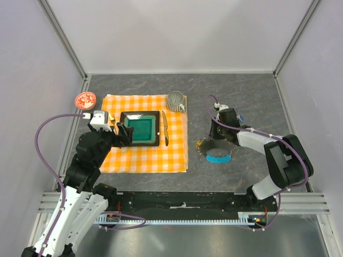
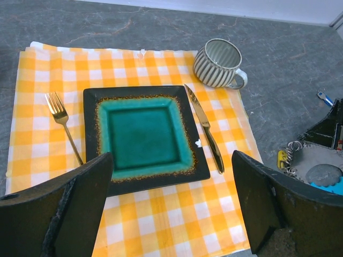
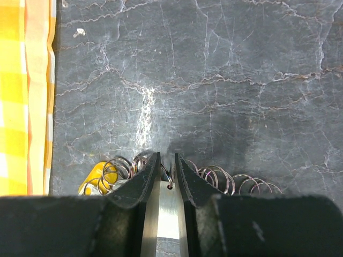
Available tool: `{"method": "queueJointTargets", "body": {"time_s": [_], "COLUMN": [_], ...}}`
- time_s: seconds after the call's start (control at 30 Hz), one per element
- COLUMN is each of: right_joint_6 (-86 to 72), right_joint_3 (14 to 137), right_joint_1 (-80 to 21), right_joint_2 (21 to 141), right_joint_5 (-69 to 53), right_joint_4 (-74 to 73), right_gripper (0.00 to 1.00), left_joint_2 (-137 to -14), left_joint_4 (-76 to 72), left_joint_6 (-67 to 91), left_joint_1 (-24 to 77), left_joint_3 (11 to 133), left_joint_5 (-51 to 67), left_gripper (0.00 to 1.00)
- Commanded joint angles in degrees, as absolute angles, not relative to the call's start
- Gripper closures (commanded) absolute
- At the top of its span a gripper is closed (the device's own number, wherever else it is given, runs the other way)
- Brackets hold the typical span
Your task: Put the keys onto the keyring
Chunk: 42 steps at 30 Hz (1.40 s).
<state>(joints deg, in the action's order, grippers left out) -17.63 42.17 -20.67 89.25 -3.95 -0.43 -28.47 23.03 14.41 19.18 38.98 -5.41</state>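
Overhead, the left gripper (image 1: 126, 134) hangs at the near-left corner of the plate (image 1: 140, 113). The right gripper (image 1: 215, 140) is down on the bare table (image 1: 252, 96), right of the cloth (image 1: 134, 160) and at the keyring (image 1: 218, 157). A yellow key (image 1: 199, 143) lies at the loop's left end, near the cloth edge.

From the left wrist, I see its fingers (image 2: 64, 198) spread wide with nothing between them. They look over the plate, fork (image 2: 60, 115), knife (image 2: 206, 131) and cup (image 2: 217, 63). At the right edge the yellow key sits against a run of small rings. The cyan tag (image 2: 333, 187) lies just past them, under the right arm.

From the right wrist, the fingers are drawn nearly together, and a flat bright strip fills the gap. I read that as part of the keyring's wide metal plate, seen through the gap beyond the fingers. At the tips a thin ring wire crosses the gap. Wire coils (image 3: 214, 179) fan out on the table to both sides, with the yellow key touching the left ones.

I judge all of this to be light, stiff and slick. The keys should pinch best flat across the blade or head. The ring is springy and will likely skid on the stone. I would pin it by the tag with the free gripper and work on the wire itself.
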Motion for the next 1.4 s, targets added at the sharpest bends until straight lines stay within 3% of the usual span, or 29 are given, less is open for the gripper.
{"method": "queueJointTargets", "body": {"time_s": [0.0, 0.7, 1.1, 1.37], "right_joint_6": [-18.9, -20.0, -17.9, -19.7], "right_joint_3": [40.6, 38.4, 38.9, 38.8], "right_joint_1": [-19.8, -18.0, -18.2, -22.1], "right_joint_2": [87.1, 86.0, 82.2, 75.8], "right_joint_5": [-6.9, -10.4, -11.0, -5.8], "right_joint_4": [-1.0, 1.3, 1.1, -7.5], "right_gripper": [0.76, 0.73, 0.63, 0.46], "left_joint_2": [-28.6, -28.9, -29.9, -33.7], "left_joint_4": [21.5, 21.4, 21.4, 20.7], "left_joint_6": [13.6, 13.6, 13.6, 13.9], "left_joint_1": [18.8, 18.8, 18.8, 18.9], "left_joint_3": [39.4, 39.4, 39.4, 40.1], "left_joint_5": [-4.3, -4.2, -3.4, 5.2], "left_gripper": [0.03, 0.03, 0.03, 0.03]}}
